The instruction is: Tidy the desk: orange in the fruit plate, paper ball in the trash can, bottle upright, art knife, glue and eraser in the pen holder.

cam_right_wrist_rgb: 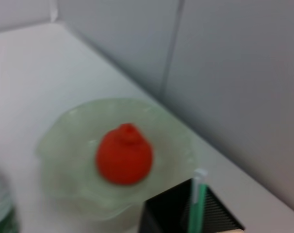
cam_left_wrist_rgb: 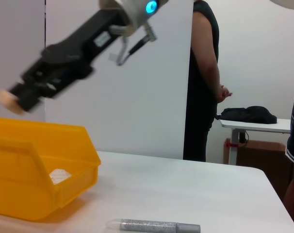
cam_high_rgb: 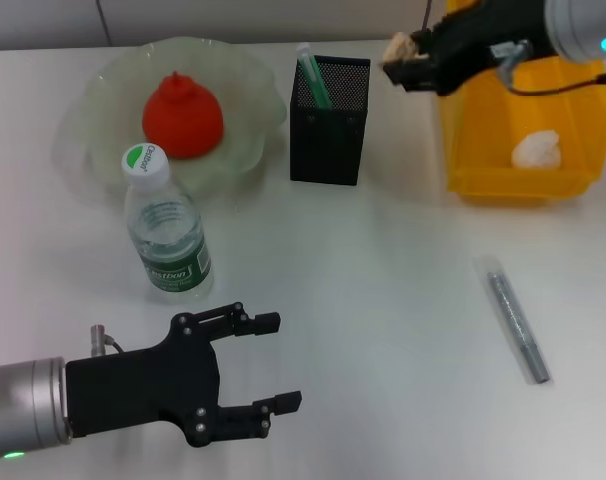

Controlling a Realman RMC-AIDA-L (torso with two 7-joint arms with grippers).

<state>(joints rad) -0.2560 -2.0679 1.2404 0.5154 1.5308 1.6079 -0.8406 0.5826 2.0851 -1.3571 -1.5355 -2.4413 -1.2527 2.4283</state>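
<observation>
My right gripper [cam_high_rgb: 403,55] hangs above the table between the black mesh pen holder [cam_high_rgb: 330,120] and the yellow trash can [cam_high_rgb: 518,130], shut on a small beige eraser [cam_high_rgb: 396,46]; the left wrist view shows that eraser [cam_left_wrist_rgb: 8,99] at its tip. A green stick [cam_high_rgb: 313,75] stands in the holder. The paper ball [cam_high_rgb: 536,150] lies inside the can. The orange [cam_high_rgb: 182,115] rests in the pale green fruit plate [cam_high_rgb: 103,90]. In front of the plate the bottle [cam_high_rgb: 166,225] stands upright. A silver-grey tube [cam_high_rgb: 513,320] lies on the table at the right. My left gripper [cam_high_rgb: 283,362] is open at the near left.
A person [cam_left_wrist_rgb: 203,77] stands beyond the table's end in the left wrist view, beside another table [cam_left_wrist_rgb: 263,124] with dark cloth on it. A wall runs along the back edge of the desk.
</observation>
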